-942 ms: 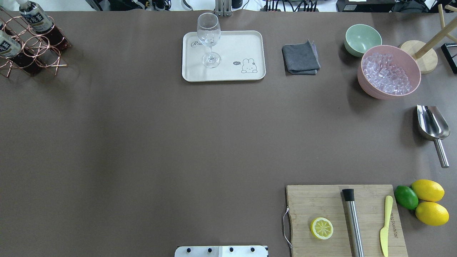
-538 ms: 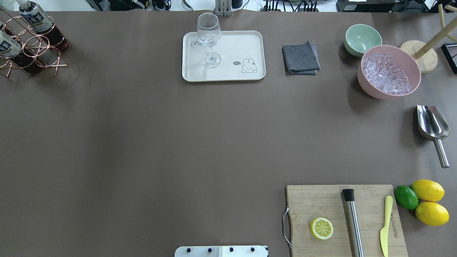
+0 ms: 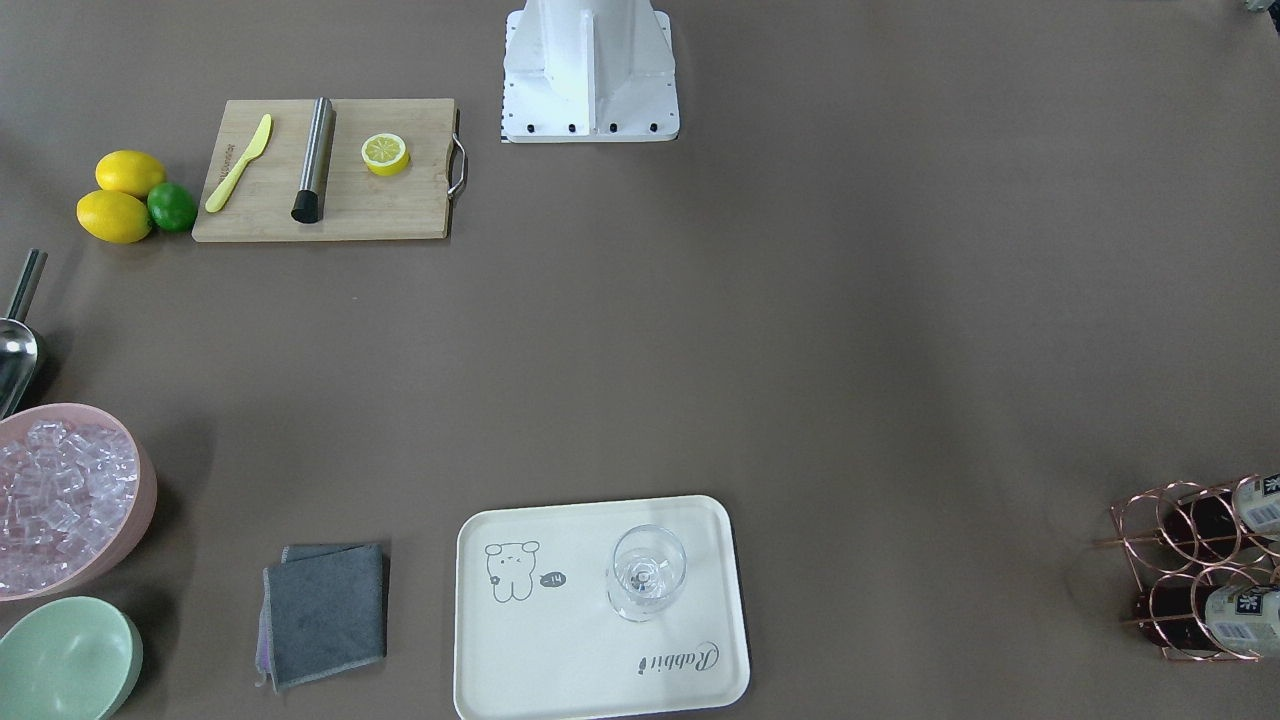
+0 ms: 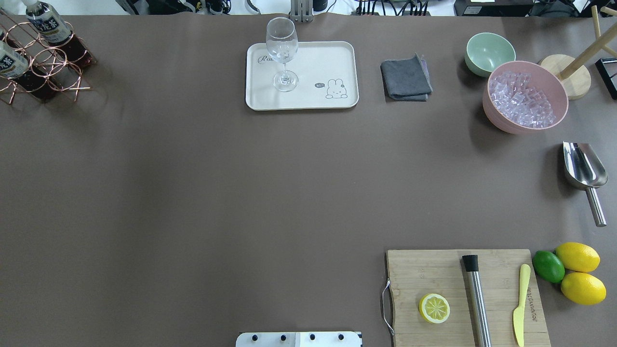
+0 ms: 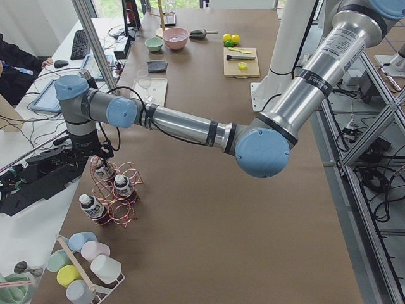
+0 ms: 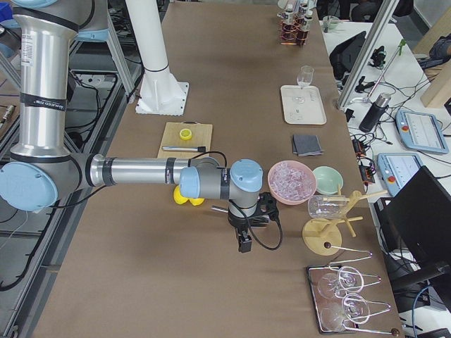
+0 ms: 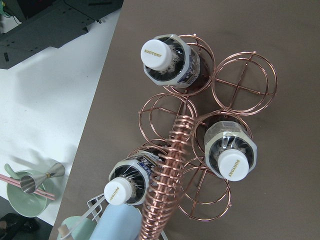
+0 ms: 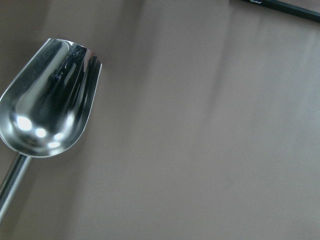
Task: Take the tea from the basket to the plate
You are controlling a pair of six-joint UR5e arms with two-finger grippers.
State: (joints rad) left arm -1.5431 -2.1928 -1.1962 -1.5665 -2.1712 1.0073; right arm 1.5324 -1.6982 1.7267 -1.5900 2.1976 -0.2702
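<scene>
Neither wrist view catches its own fingers. The left gripper (image 5: pixel 90 157) and right gripper (image 6: pixel 244 243) appear only in the side views, so whether they are parted or closed: cannot tell. Both arms lie outside the overhead and front-facing views.

Right wrist view: steel scoop (image 8: pixel 50 100), its handle cut off at the frame edge.

The left gripper hangs over the basket (image 7: pixel 243 80) at the table's far left corner, which the overhead view clips. Three tea bottles (image 7: pixel 167 57) stand upright in its rings. The coiled handle (image 7: pixel 170 170) hides part of one label.

The plate (image 4: pixel 332 62) sits mid-table at the far edge, well apart from the basket, and carries a wine glass (image 4: pixel 282 48).

The overhead layout matches the earlier frames; nothing has shifted.

Surface: brown table covering (image 4: pixel 193 193), faintly creased. Beyond it are white desks with cables and a keyboard (image 5: pixel 80 43).
</scene>
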